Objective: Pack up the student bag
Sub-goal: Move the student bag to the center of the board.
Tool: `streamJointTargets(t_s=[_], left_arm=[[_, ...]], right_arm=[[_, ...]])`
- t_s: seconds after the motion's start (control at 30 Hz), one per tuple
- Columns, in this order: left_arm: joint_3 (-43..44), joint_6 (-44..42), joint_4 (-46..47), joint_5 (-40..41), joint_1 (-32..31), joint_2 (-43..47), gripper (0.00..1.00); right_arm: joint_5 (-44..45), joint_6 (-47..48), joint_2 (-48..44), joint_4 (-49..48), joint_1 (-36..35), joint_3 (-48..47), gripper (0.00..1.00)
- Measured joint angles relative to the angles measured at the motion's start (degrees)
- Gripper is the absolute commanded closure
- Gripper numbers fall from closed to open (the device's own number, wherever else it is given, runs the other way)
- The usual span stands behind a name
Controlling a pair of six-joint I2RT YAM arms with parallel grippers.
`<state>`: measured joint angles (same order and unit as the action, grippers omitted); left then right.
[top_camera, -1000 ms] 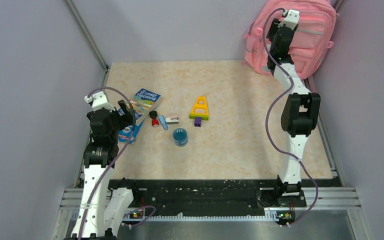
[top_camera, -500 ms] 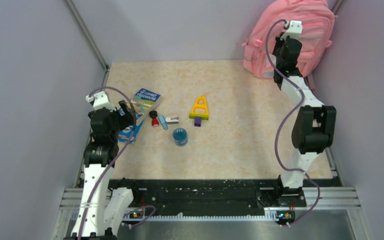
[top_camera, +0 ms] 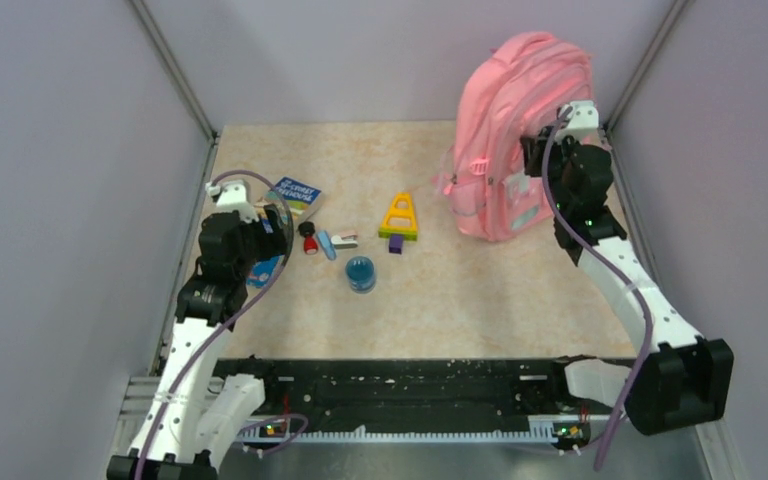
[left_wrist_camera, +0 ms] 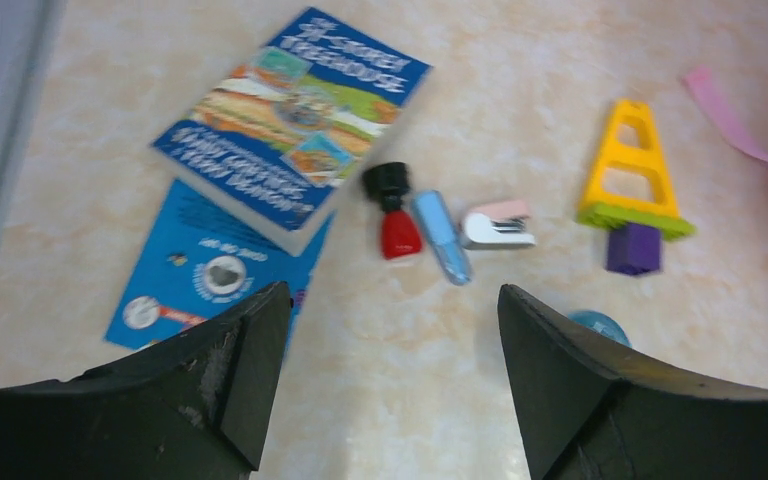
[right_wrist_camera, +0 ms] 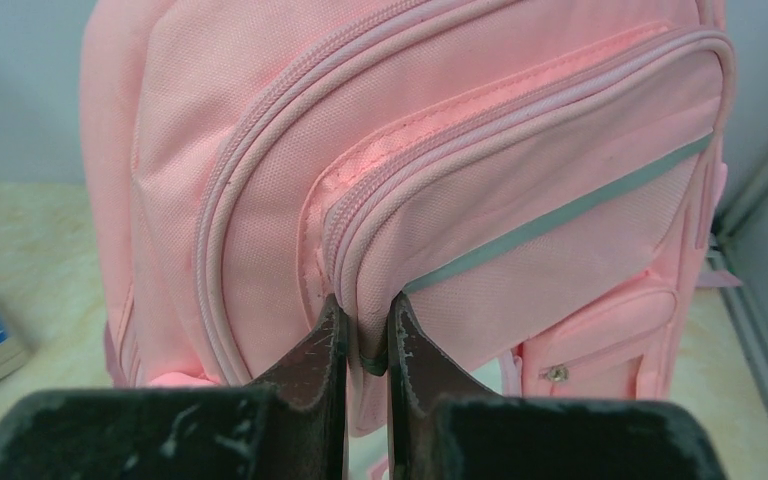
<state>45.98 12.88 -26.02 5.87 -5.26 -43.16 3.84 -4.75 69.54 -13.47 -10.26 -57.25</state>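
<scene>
The student bag (top_camera: 505, 140) is a large pink backpack standing upright at the back right of the table. It fills the right wrist view, student bag (right_wrist_camera: 260, 150). My right gripper (top_camera: 534, 162) is shut on a fold of its mint-trimmed front pocket, right gripper (right_wrist_camera: 363, 312). My left gripper (top_camera: 270, 228) hovers open over the left side, close to a blue book (top_camera: 296, 193). In the left wrist view the left gripper (left_wrist_camera: 390, 300) has only bare table between its fingers, with the book (left_wrist_camera: 295, 110) ahead and to the left.
Loose items lie mid-table: a blue leaflet (left_wrist_camera: 210, 270), a red bottle with a black cap (left_wrist_camera: 392, 208), a light blue tube (left_wrist_camera: 440, 235), a white-pink stapler (left_wrist_camera: 498, 226), a yellow triangle toy on a purple block (top_camera: 398, 216), and a blue round container (top_camera: 360, 272). Grey walls enclose the table.
My right gripper shut on the bag and dragged it out of the back right corner, leftward and nearer. My left gripper moved a little to the right and its jaws narrowed slightly.
</scene>
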Motion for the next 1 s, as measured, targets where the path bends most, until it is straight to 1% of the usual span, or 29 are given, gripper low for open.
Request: streamJointTargets(t_s=[0.13,0.23,0.3,0.4,0.57,0.73,0.97,1.0], left_arm=[[-0.04,-1.27,2.03,-4.57,-8.44,-1.07,0.20],[0.26,-0.83,4.85,-10.51,-13.75,-3.65,0.19],[1.36,0.70,6.67,-14.21,-15.10,-6.21,0.19],[5.62,5.29,11.69,-20.46,-17.20,-11.85,0.18],[13.70,12.04,22.60,-28.24,-21.29,-20.90,0.17],[15.76,14.99,28.68,-31.58,-23.69,-26.12,0.17],[15.28,16.02,29.07,-32.06,-24.17,-28.55,0.16],[15.28,16.20,29.07,-32.28,-24.20,-28.65,0.19]], right_arm=[[-4.57,-0.42,-8.31,6.78,-3.69,3.15,1.00],[-8.24,-1.36,-14.53,9.44,-5.29,7.06,1.00],[-10.62,-2.21,-18.14,9.62,-5.79,10.32,1.00],[-14.73,-3.54,-22.88,9.66,-5.97,14.91,1.00],[-20.96,-4.55,-26.49,10.73,-6.25,17.55,1.00],[-25.11,-4.42,-29.27,13.16,-6.45,18.73,1.00],[-28.59,-4.28,-30.16,14.84,-6.49,18.75,1.00],[-29.03,-4.31,-30.12,14.86,-6.49,18.75,1.00]])
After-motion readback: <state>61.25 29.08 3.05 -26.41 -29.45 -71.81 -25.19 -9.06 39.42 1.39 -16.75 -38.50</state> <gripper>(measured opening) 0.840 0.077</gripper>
